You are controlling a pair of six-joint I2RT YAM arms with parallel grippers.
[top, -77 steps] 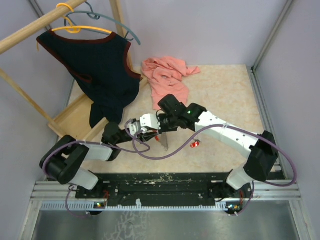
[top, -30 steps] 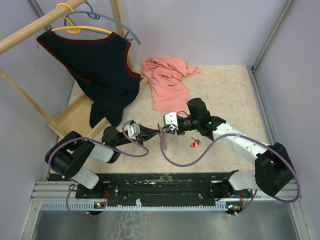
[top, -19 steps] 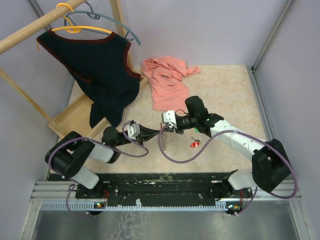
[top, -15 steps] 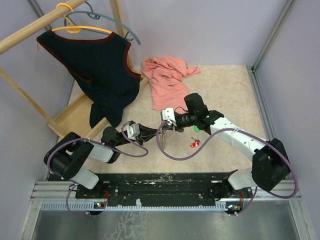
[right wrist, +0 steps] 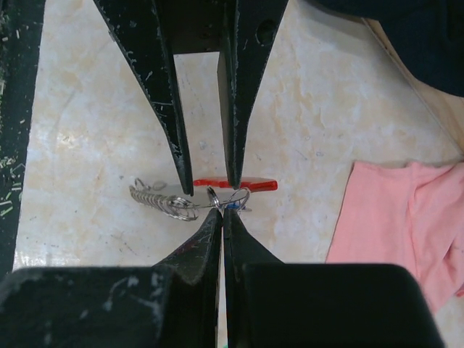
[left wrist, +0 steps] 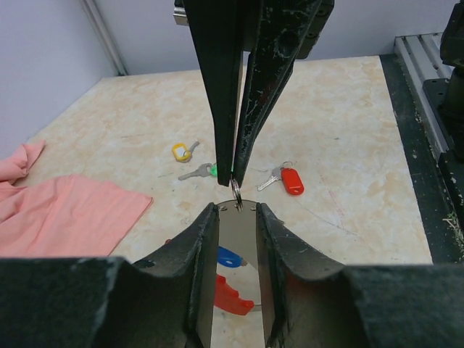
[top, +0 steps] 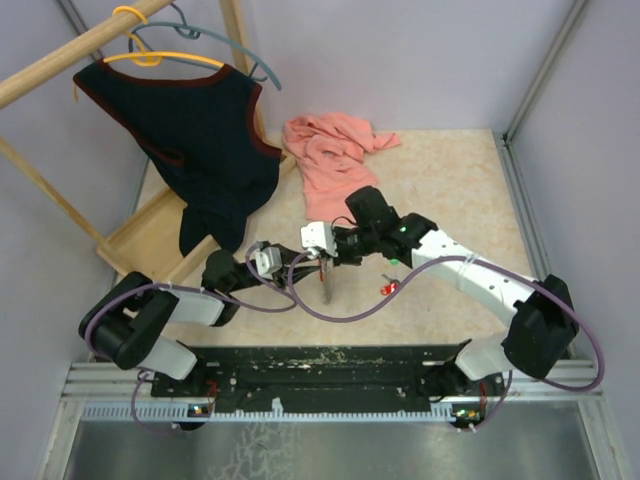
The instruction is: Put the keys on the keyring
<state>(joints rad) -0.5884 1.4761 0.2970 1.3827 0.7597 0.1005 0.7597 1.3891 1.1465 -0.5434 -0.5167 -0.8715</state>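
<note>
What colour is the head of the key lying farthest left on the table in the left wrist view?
Yellow, clearest in the left wrist view.
</note>
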